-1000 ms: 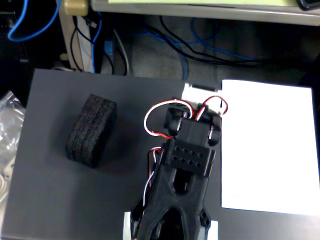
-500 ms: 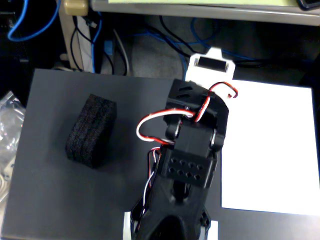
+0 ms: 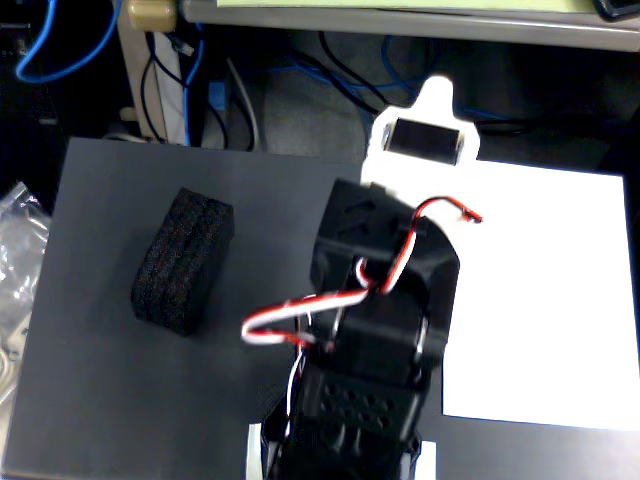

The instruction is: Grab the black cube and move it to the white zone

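fixed view | we find the black cube (image 3: 183,261) resting on the dark mat (image 3: 90,400), left of the arm (image 3: 375,340), long axis running upper-right to lower-left | white zone (image 3: 545,300) lies right, bare | hand hidden beneath the arm, fingers' state undeterminable.

Lab or office, blue network cables (image 3: 60,50), desk edge (image 3: 400,15)
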